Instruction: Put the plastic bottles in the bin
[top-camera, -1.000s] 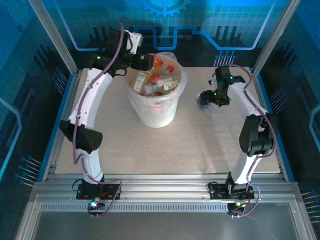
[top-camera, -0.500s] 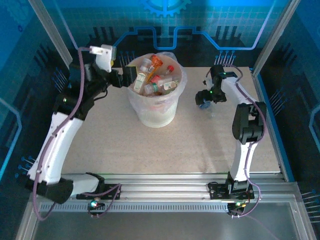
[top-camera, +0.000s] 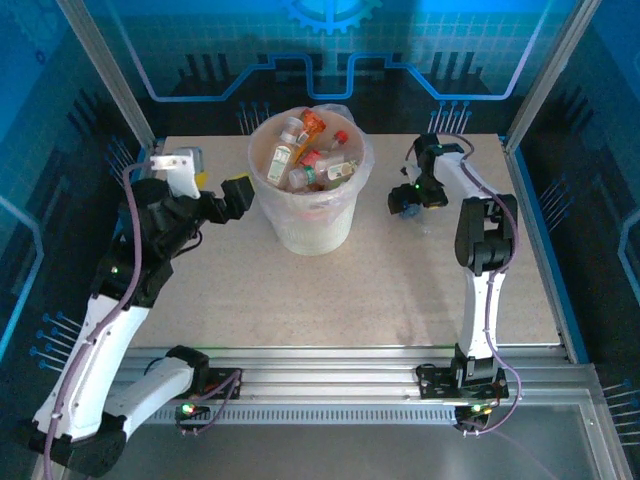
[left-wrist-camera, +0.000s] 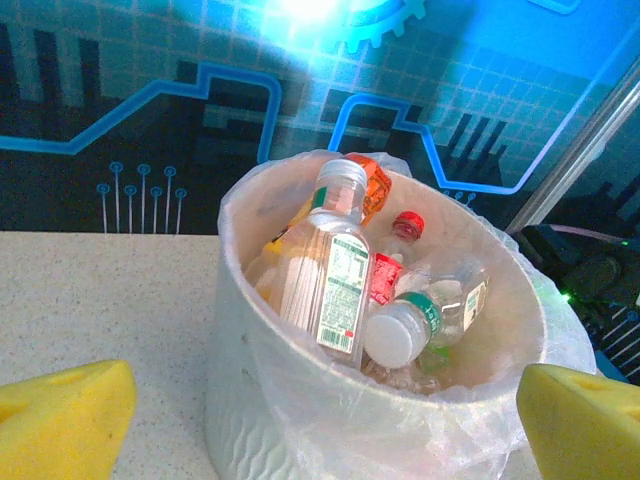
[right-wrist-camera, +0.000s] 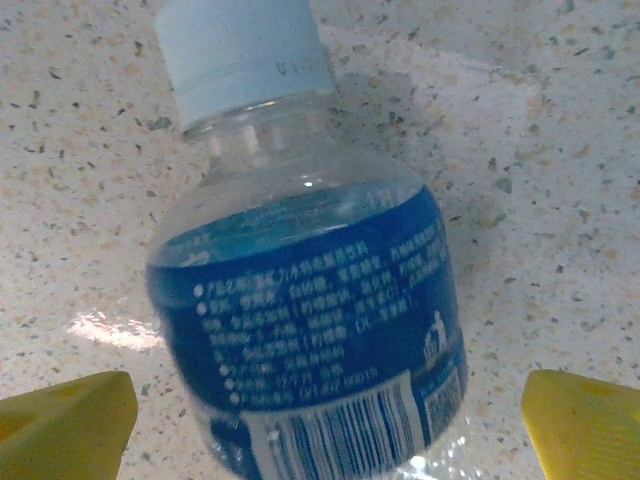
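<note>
Near half of the desk (top-camera: 400, 300) is bare, with free room between my arms. My left end effector (top-camera: 238, 195) hangs just left of the bin (top-camera: 312, 228), yellow pads (left-wrist-camera: 62, 415) wide apart and holding nothing. The bin stands toward the far edge, with the plastic bottles (left-wrist-camera: 335, 275) piled inside its bag-lined rim. Right of it, near the far right corner, my right end effector (top-camera: 404, 202) is spread wide over a blue-label bottle (right-wrist-camera: 310, 320) lying on the desk, not clamped. Its base is cut off in the wrist view.
</note>
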